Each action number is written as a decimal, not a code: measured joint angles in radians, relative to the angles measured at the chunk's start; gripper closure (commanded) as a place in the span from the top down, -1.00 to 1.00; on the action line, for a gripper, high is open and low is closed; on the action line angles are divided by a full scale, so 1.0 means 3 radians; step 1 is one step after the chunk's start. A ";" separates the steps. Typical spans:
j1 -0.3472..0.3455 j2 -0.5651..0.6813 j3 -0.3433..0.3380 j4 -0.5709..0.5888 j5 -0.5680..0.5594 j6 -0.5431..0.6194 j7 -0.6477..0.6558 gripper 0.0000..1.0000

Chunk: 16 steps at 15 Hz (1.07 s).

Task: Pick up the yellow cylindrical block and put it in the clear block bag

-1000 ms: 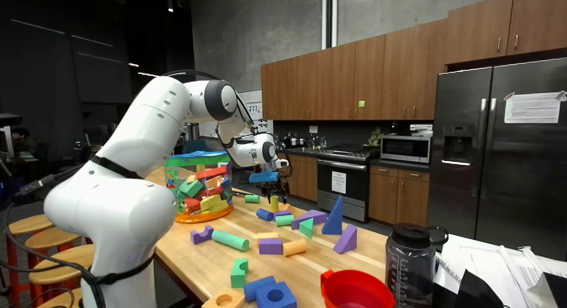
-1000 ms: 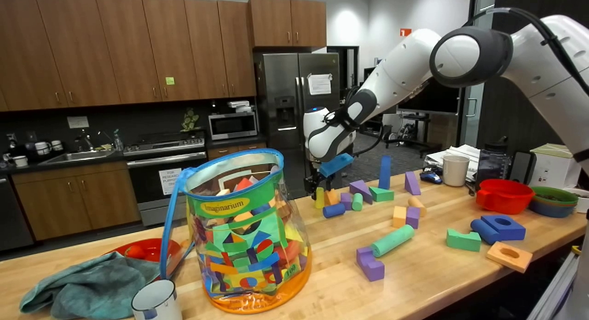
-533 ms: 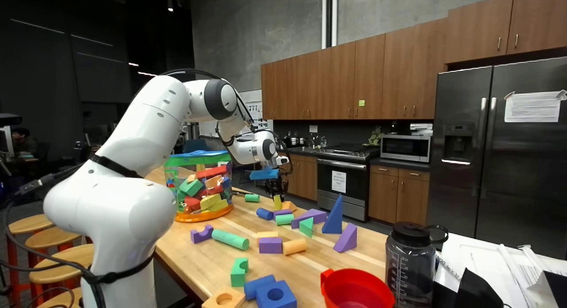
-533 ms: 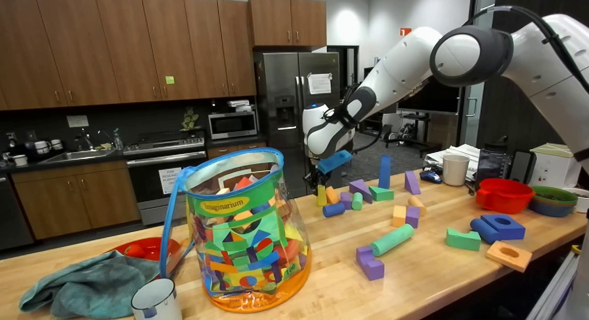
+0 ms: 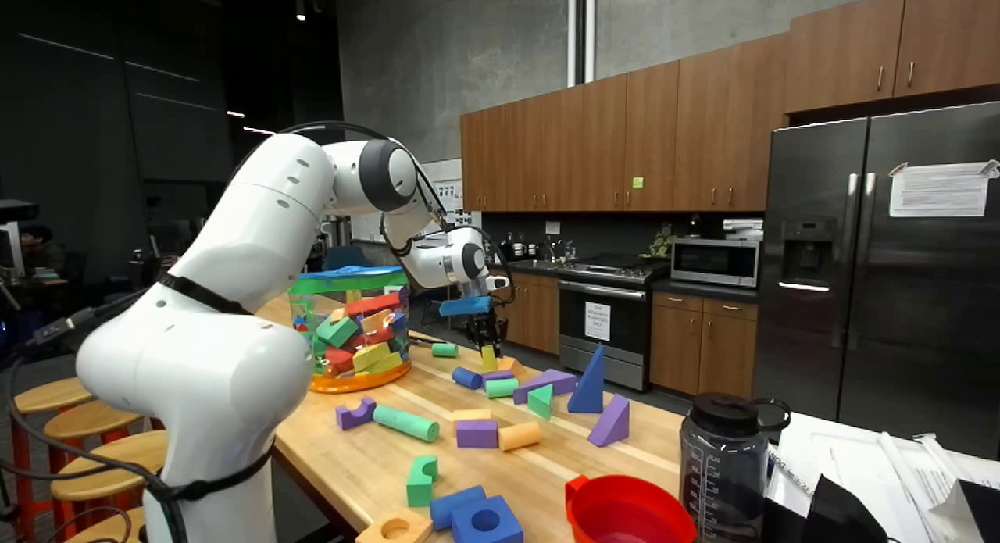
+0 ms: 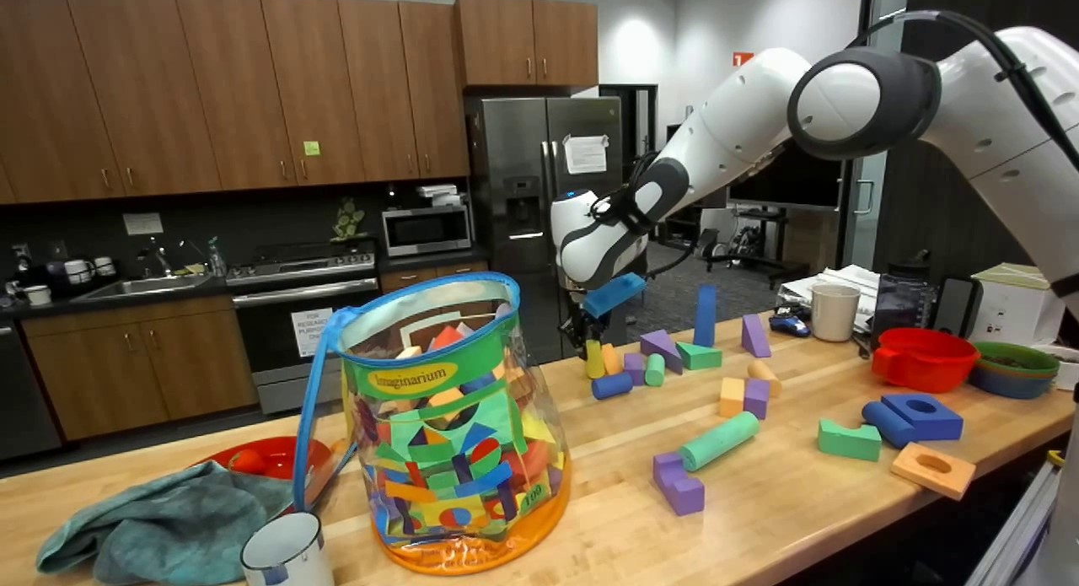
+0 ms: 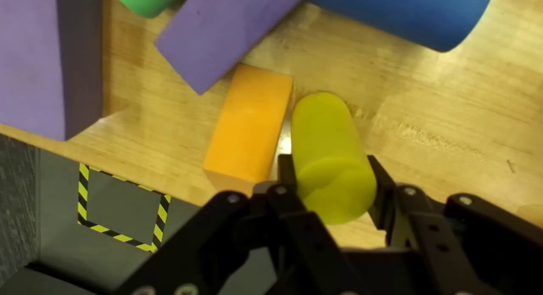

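- Jaws: closed around the yellow cylindrical block (image 7: 331,155), bearing on it from opposite sides near its upper end.
- Stance: the block leans slightly in the jaws in both exterior views. Its lower end still touches the surface (image 7: 445,104).
- Hazard: an orange block (image 7: 250,121) lies just beside the jaws, close along the held block's flank. Lift straight up first; sideways travel now would likely strike it.
- Beyond the jaws in the wrist view: a purple block (image 7: 231,34) and a blue cylinder (image 7: 407,12). A vertical lift should spare both.
- Destination: the clear block bag (image 6: 480,362), well apart from the jaws, its rim above their level. Raise the block past that rim before crossing.
- Release: centre the jaws over the mouth, lower gently, then part them. Toy blocks (image 5: 375,355) already fill much of it; a high drop could bounce out.
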 measured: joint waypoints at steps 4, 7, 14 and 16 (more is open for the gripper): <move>0.0095 -0.0158 -0.0033 0.0060 -0.0220 -0.0619 0.0040 -0.68; 0.0130 -0.0225 -0.0017 0.0118 -0.0352 -0.0881 0.0019 -0.68; 0.0166 -0.0445 0.0152 0.0140 -0.0395 -0.0636 -0.0091 -0.68; 0.0220 -0.0679 0.0260 0.0143 -0.0389 -0.0672 -0.0091 -0.68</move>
